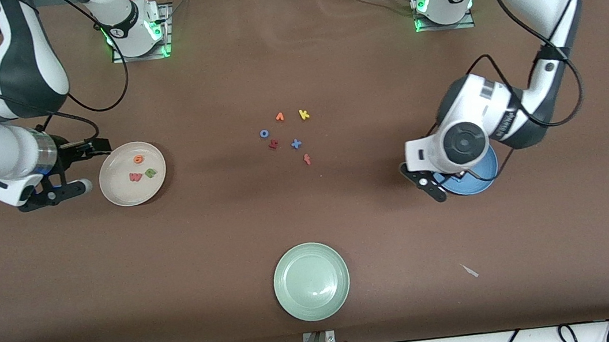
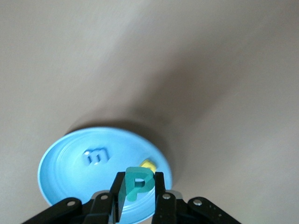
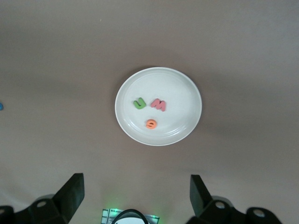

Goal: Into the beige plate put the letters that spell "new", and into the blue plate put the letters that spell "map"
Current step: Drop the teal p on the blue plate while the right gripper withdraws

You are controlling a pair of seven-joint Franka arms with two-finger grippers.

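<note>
A smooth, round pale green plate [image 1: 311, 281] sits nearest the front camera on the matte brown worktop [image 1: 175, 256]. The left gripper [image 2: 138, 198] hovers over the glossy blue plate [image 2: 65, 158], its fingers [image 2: 117, 193] pinching the chunky teal foam p [image 2: 139, 183]; a blue m [image 2: 96, 156] and yellow a [image 2: 148, 164] lie inside. The right gripper [image 3: 135, 193], fingers spread wide, hangs beside the shallow beige plate [image 1: 120, 193] holding the green n [image 1: 151, 172], red-pink w [image 1: 135, 176] and orange e [image 1: 138, 159]. Loose letters [image 1: 289, 137] lie farther back.

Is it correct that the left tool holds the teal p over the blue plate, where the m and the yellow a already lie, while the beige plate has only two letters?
Not quite. The beige plate holds three letters, green n, red-pink w and orange e, as the right wrist view shows. The rest stands: left tool grips teal p over blue plate.
</note>
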